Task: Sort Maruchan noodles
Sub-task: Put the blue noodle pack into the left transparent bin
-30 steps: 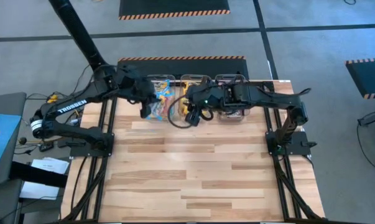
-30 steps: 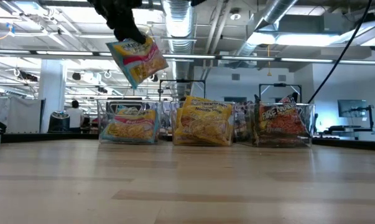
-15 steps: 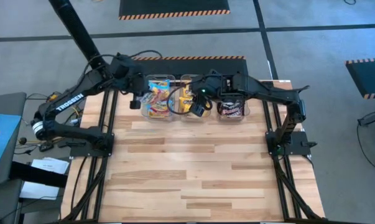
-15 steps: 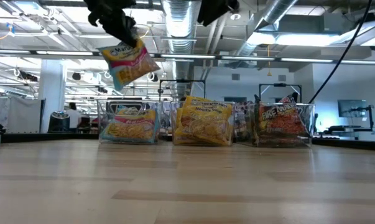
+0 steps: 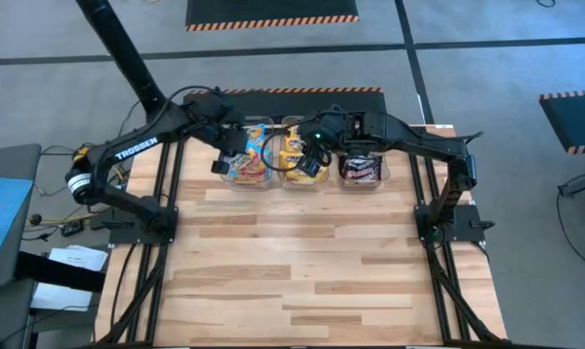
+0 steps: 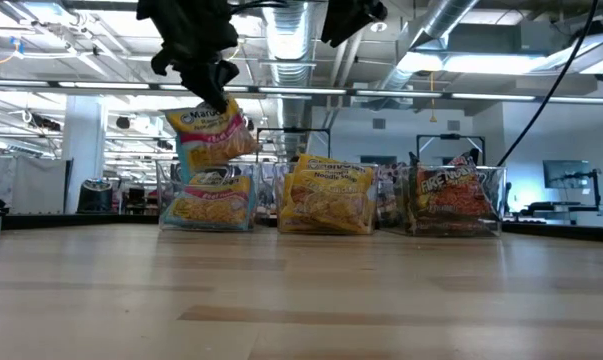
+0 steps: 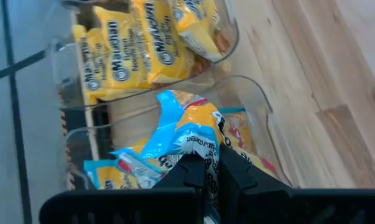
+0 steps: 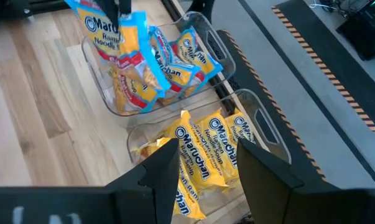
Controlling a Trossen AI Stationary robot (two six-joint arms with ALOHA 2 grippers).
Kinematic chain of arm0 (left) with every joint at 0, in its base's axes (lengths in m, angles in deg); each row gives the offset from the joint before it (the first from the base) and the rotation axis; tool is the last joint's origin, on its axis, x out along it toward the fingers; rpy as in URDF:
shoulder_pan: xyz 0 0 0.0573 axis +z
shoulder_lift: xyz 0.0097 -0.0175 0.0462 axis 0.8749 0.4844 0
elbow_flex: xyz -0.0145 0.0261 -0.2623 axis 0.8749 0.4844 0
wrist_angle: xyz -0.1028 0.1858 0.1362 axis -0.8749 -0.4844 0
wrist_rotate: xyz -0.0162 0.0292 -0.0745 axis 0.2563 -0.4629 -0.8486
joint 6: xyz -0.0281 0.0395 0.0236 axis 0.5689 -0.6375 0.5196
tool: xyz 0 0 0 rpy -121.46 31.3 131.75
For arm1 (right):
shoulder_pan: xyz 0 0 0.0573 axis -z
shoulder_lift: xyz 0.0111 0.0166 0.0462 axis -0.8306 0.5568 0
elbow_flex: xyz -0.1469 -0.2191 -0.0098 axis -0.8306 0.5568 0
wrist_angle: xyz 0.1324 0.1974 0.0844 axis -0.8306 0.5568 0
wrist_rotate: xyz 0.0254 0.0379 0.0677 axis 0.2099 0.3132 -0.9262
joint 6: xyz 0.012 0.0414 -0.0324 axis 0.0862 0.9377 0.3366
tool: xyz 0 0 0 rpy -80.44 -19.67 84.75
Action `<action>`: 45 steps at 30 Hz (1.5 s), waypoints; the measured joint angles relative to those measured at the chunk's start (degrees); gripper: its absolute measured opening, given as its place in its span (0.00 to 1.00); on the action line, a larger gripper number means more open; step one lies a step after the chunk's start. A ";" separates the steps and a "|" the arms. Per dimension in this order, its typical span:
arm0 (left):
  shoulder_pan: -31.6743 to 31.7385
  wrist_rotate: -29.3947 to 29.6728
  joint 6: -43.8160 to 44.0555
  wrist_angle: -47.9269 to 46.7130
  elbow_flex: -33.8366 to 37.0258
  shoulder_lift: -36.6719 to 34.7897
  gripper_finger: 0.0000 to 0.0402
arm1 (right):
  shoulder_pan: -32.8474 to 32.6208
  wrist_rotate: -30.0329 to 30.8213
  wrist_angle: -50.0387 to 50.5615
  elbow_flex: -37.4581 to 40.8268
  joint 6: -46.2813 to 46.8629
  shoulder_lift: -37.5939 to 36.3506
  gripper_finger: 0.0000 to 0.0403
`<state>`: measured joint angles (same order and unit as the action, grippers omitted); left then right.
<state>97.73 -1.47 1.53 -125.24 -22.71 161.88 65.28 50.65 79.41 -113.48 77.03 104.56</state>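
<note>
The left gripper (image 6: 213, 88) is clamped on a glossy light blue-and-yellow ramen packet (image 6: 210, 137), suspended above the left clear plastic bin (image 6: 208, 197). The right gripper (image 8: 203, 163) hangs over the middle clear bin (image 8: 255, 124) of yellow packets (image 8: 207, 149), jaws apart, holding nothing.

One blue-edged Maruchan packet (image 6: 212, 139) hangs in the air, tilted, its top corner pinched shut in the left pincer (image 6: 218, 97), right over the bin of matching blue-and-yellow packets (image 8: 175, 65) at the far end of the desk. Those lie jumbled and overlapping, some on edge. In the middle bin the yellow packets (image 8: 203, 155) stand leaning against each other, logos facing up and outward. The third bin holds the dark maroon packets (image 6: 457, 200), upright against its clear front wall, red lettering showing through.
</note>
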 joint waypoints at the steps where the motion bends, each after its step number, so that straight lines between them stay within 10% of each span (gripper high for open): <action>1: -0.08 0.06 -0.77 -0.21 0.00 0.37 0.00 | 0.03 -0.02 0.00 0.00 0.00 0.00 0.45; 32: -4.07 4.31 -1.08 0.83 -0.04 13.58 0.01 | 0.05 0.03 0.15 0.00 0.00 0.00 0.45; 45: -5.80 5.51 6.89 1.71 -0.04 13.58 0.22 | 0.05 0.07 1.46 0.00 0.02 0.00 0.45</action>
<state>91.93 4.04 8.42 -123.52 -22.75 175.46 65.33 50.72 80.87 -113.48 77.05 104.56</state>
